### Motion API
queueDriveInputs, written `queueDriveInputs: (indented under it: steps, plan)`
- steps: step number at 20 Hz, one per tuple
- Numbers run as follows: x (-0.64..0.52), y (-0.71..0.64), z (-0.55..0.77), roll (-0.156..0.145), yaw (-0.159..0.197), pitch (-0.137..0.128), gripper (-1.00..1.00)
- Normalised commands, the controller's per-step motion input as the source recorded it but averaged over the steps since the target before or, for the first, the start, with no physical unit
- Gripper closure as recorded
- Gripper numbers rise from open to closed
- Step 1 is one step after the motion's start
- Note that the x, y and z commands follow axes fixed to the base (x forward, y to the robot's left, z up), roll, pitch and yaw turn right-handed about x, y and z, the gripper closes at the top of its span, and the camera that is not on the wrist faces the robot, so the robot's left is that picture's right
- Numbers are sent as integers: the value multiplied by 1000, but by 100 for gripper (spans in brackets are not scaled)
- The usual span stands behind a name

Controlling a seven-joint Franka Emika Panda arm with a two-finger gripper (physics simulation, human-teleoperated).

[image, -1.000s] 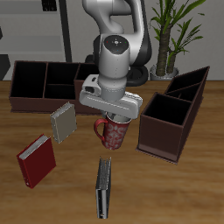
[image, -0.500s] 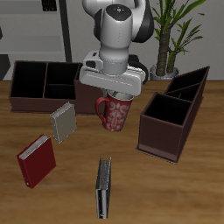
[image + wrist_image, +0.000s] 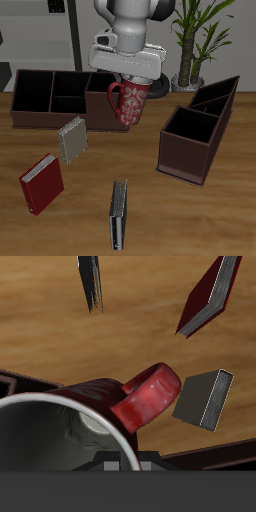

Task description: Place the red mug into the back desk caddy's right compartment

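Note:
My gripper (image 3: 128, 80) is shut on the rim of the red mug (image 3: 130, 104) and holds it upright in the air, handle toward the grey book. The mug hangs in front of and above the end cell (image 3: 99, 90) of the back desk caddy (image 3: 50, 95), the long dark box at the table's back. That cell is partly hidden by the mug. In the wrist view the mug's white inside and red handle (image 3: 148, 396) take up the lower left and middle, with a dark caddy wall (image 3: 18, 384) beside it.
A shorter dark caddy with a slanted end (image 3: 195, 140) stands beside the mug. A grey book (image 3: 72, 140), a red book (image 3: 42, 182) and a thin dark book (image 3: 119, 213) lie nearer the front edge. A potted plant (image 3: 195, 40) stands at the back.
My gripper has lifted the mug off the table and carried it back toward the long caddy. The books and caddies have not moved.

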Motion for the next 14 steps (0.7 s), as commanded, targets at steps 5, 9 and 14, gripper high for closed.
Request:
queueDriveInputs:
  steps: [5,9,14]
  plan:
    - [-406,87,551,12,40,-43,100]
    - [-255,34,265,7,29,-24,100]
    - [-309,4,125,33,94,65,100]
